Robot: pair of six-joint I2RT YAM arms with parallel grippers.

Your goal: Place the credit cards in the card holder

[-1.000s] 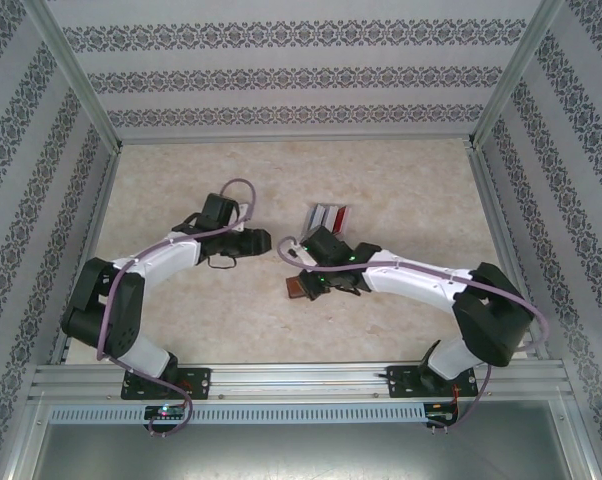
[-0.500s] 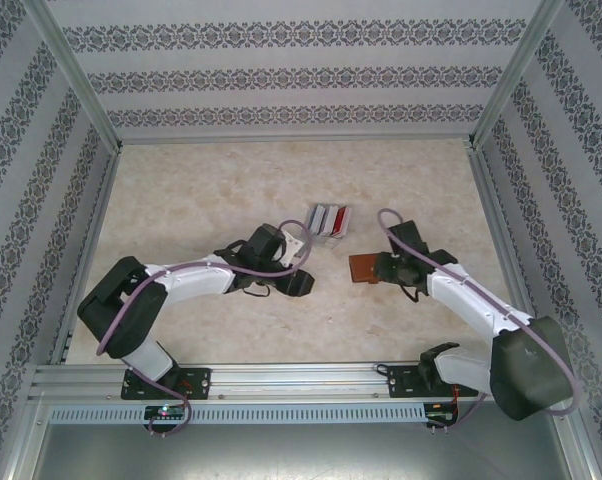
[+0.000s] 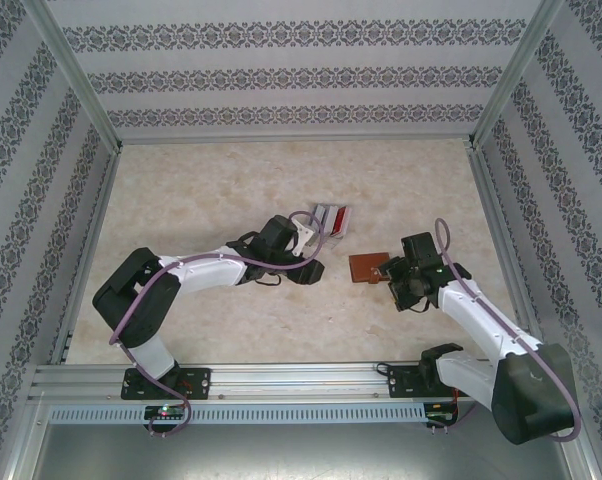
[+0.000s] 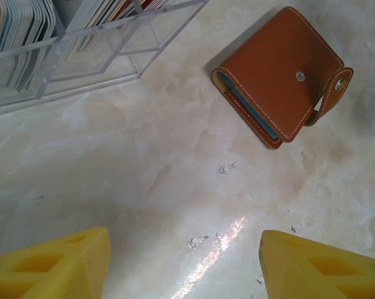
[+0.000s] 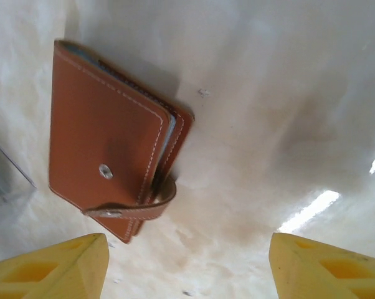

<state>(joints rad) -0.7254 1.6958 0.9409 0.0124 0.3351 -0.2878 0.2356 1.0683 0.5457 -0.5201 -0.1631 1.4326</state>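
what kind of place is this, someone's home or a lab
Most likely a staged robot test cell, not a home: wallpaper-patterned panels boxed in by an aluminium frame, a marble-look table, and the left arm and right arm bolted to its near rail.

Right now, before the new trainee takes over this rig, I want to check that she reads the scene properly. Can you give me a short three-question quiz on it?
1. True or false: the right gripper is holding the card holder.
2. Where are the credit cards? A: standing in the clear stand. B: spread out flat. C: stacked on the card holder.
3. Is the card holder's clasp tab snapped or undone?

Key
1. False: it is open and empty, and the holder lies free on the table.
2. A.
3. Undone.
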